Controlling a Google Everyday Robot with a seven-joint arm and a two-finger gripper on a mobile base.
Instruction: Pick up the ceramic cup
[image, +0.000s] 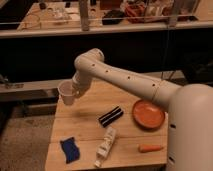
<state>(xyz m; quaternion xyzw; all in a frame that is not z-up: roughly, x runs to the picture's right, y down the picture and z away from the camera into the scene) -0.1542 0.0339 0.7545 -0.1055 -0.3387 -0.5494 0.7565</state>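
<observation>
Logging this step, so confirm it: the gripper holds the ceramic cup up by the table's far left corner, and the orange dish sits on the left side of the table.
One detail is wrong. The orange dish sits on the right side of the table, not the left, as the camera view shows. The rest stands: the gripper holds the ceramic cup up by the table's far left corner.

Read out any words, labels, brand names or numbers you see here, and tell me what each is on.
No text can be read anywhere.
White tube: dark markings, too blurred to read.
Ceramic cup, held at the gripper off the table's left edge: no print visible.
Orange dish, black striped item, blue cloth: no lettering visible.
</observation>
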